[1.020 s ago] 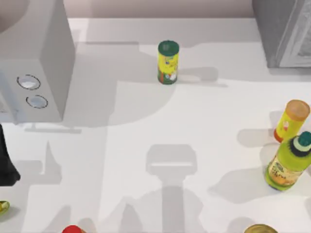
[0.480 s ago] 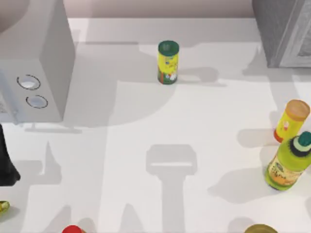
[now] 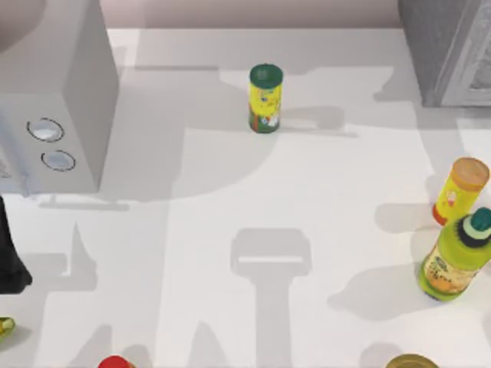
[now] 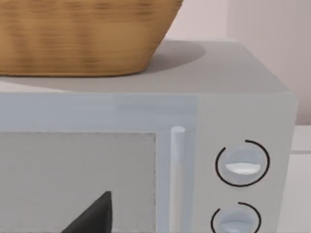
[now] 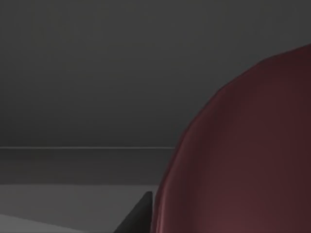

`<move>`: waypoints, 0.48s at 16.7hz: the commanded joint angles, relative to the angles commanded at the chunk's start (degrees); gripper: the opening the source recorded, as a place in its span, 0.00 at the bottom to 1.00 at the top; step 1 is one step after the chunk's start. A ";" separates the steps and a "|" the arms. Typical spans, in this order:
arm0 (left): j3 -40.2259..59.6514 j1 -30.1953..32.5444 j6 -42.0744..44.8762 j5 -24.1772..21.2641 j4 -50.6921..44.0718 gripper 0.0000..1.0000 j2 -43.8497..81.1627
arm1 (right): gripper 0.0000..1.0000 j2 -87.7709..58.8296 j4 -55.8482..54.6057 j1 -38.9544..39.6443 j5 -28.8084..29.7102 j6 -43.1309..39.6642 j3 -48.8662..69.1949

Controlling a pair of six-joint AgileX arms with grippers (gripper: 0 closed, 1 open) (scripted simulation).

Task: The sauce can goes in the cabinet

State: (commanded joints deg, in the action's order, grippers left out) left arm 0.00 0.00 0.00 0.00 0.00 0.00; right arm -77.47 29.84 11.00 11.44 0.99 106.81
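Left gripper (image 4: 92, 216): a dark part of it is seen facing the microwave door; whether it is clenched or released cannot be told.
Microwave (image 3: 54, 100): placed at 10 o'clock on the table, with two round dials on its front; a wicker basket (image 4: 82, 34) is set on its top.
Slim yellow can (image 3: 265, 98): stood upright at 12 o'clock, green lid on.
Cabinet (image 3: 449, 50): set at 2 o'clock, grey, with a lighter panelled door.
Yellow bottle (image 3: 459, 192): orange-capped, at 3 o'clock, near a green bottle (image 3: 453, 261) at 4 o'clock.
Sauce can (image 5: 243, 145): taken to be the dark red curved surface close to the right wrist camera, before a dark grey wall.
Right gripper (image 5: 138, 218): seen just beside that surface; its grasp cannot be told.
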 joint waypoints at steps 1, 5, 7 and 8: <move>0.00 0.00 0.00 0.00 0.00 1.00 0.00 | 0.00 0.00 0.00 0.00 0.00 0.00 0.00; 0.00 0.00 0.00 0.00 0.00 1.00 0.00 | 0.00 -1.91 -0.34 -0.45 -0.63 0.09 1.80; 0.00 0.00 0.00 0.00 0.00 1.00 0.00 | 0.00 -6.09 -0.84 -1.03 -1.15 0.07 5.42; 0.00 0.00 0.00 0.00 0.00 1.00 0.00 | 0.00 -8.41 -1.12 -1.34 -1.41 0.07 7.27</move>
State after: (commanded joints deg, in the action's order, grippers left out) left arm 0.00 0.00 0.00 0.00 0.00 0.00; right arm -85.88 28.72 9.66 10.03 1.06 114.07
